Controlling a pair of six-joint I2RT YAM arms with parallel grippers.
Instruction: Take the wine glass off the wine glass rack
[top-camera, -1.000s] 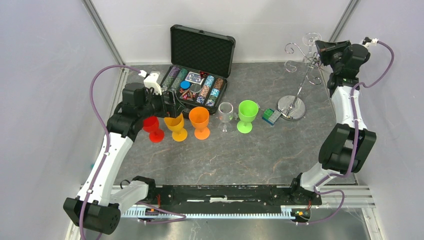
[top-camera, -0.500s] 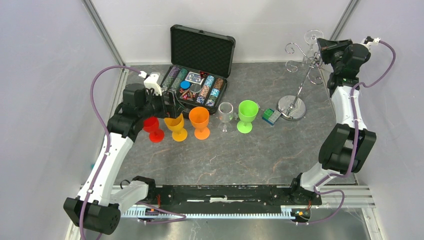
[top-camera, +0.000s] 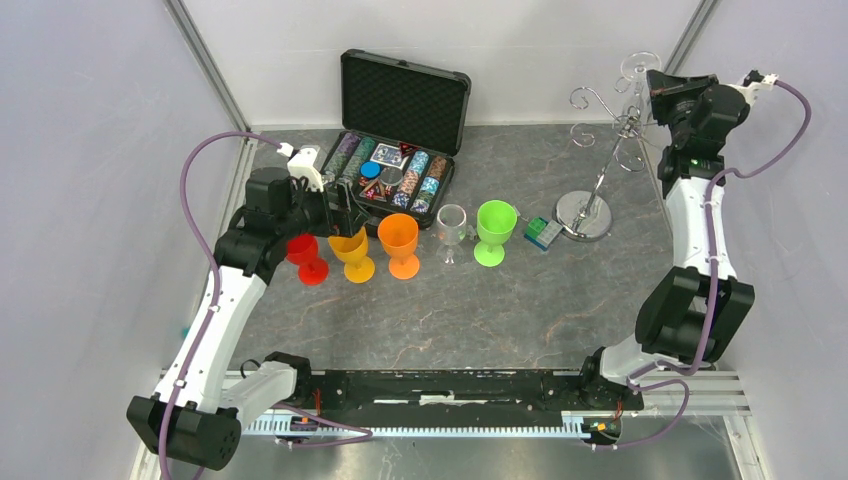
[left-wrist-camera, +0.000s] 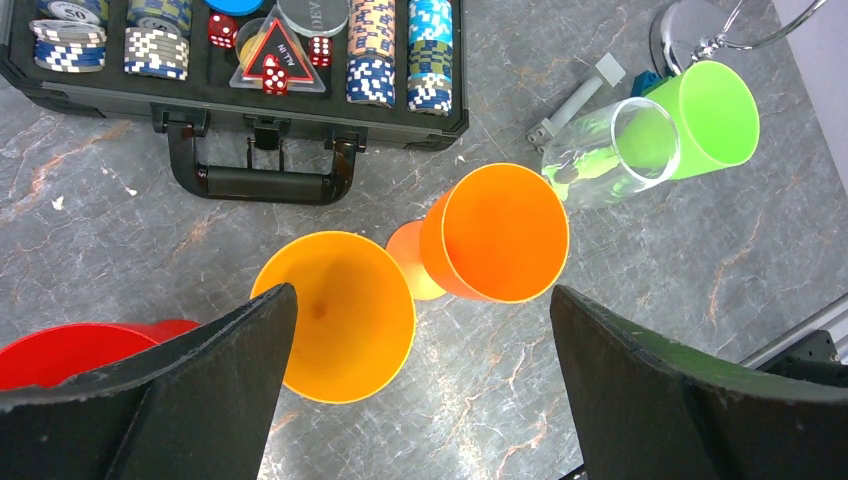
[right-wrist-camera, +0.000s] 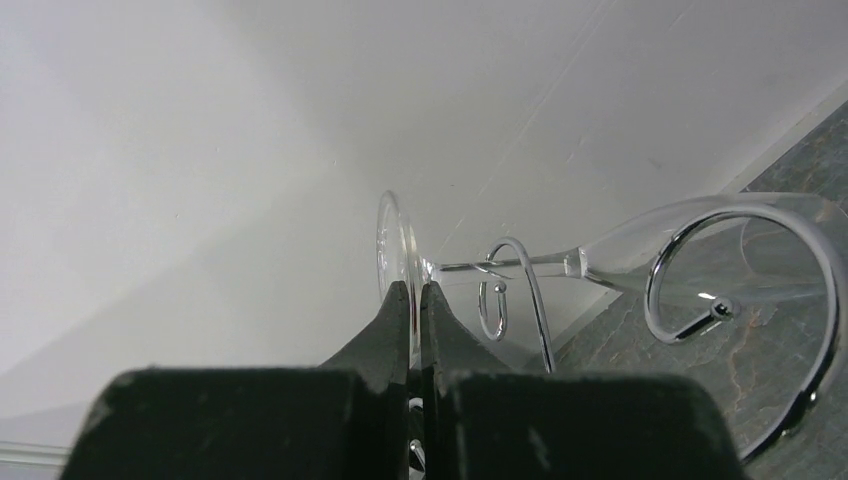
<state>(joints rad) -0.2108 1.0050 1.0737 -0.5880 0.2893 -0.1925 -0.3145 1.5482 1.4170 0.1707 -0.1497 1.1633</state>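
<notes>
Grey marbled table (top-camera: 480, 310) carries a row of red goblet (top-camera: 305, 255), yellow goblet (top-camera: 350, 250), orange goblet (top-camera: 399, 240), clear glass (top-camera: 452, 225) and green goblet (top-camera: 494, 228) across mid-frame, a small box (top-camera: 543, 232) just beside the base of the wine glass rack (top-camera: 600, 172) at upper right, and an open poker case (top-camera: 405, 100) holding chips (left-wrist-camera: 372, 60) and dice (left-wrist-camera: 320, 50) behind. Over the yellow goblet the left gripper (left-wrist-camera: 422, 297) hangs spread wide; at the rack's top the right gripper (right-wrist-camera: 417, 292) is pinched tight on the foot of the wine glass (right-wrist-camera: 388, 245), stem vertical among the curled arms
</notes>
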